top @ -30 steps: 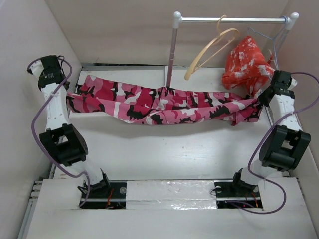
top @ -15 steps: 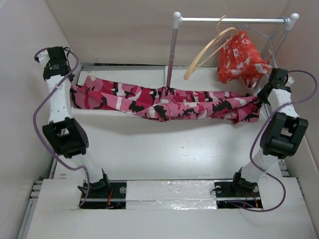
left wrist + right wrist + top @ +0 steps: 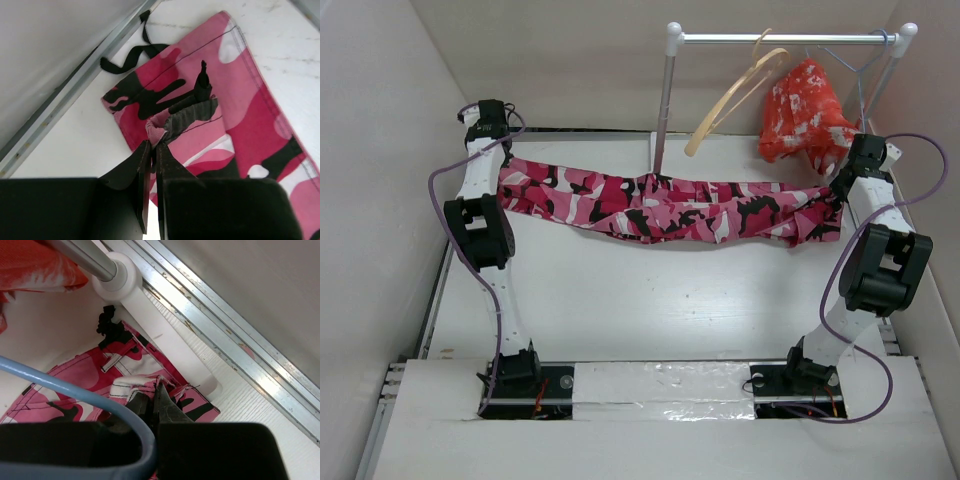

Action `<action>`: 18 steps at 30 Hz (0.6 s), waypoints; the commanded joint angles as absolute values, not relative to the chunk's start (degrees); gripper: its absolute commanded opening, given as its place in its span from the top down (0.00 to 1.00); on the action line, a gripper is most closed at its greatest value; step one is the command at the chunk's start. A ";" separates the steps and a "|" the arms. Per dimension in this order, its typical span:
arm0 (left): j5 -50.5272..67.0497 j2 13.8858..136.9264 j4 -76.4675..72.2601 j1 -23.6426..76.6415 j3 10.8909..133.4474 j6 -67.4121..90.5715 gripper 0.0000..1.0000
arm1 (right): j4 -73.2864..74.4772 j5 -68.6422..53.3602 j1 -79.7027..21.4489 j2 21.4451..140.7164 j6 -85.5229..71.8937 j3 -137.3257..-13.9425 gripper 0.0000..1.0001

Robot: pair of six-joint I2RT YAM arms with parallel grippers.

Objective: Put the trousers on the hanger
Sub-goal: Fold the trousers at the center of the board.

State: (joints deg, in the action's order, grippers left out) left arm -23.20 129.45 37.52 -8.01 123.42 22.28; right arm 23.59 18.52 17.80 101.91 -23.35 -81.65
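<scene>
Across the back half of the white desk the trousers run as a long, soft band of cloth, pulled out between the two arms and sagging a little in the middle. Their print is camouflage blotches of pink, deep red, white and black. The left wrist view shows stitched seams, and a thin black tie lying on the desk by the cloth's end.

The left pincer is clamped shut on a bunched fold at the left end, its dark tapered fingers pressed together on a nip of pink fabric. The right pincer is closed the same way on a gathered fold at the right end.

Behind the trousers stands a garment rail, a shiny metal tube with rounded white corner joints. From it hangs the hanger, an arched strip of smooth light tan wood on a metal hook, tilted and bare, with the trousers below and apart from it. To its right hang a thin grey-blue wire hanger and a crumpled red-orange garment with white blotches.

The desk top is matte white and faintly scuffed. Plain pale walls close it in on three sides, and a ribbed aluminium channel runs along the foot of the wall. Purple cables loop along both white-and-black arms.
</scene>
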 commanded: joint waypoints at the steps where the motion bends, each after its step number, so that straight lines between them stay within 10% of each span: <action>1: -27.50 122.89 32.72 -8.61 120.01 21.36 1.00 | 15.74 20.92 16.87 98.52 -21.62 -82.53 1.00; 18: -24.88 88.92 31.11 -12.48 76.99 19.86 1.00 | 17.58 13.45 19.42 103.27 -25.40 -84.46 1.00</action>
State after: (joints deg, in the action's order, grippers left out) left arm -25.26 85.54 30.98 -12.69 79.05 21.87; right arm 22.48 15.20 19.27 103.24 -24.51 -81.71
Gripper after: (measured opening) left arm 0.029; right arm 0.049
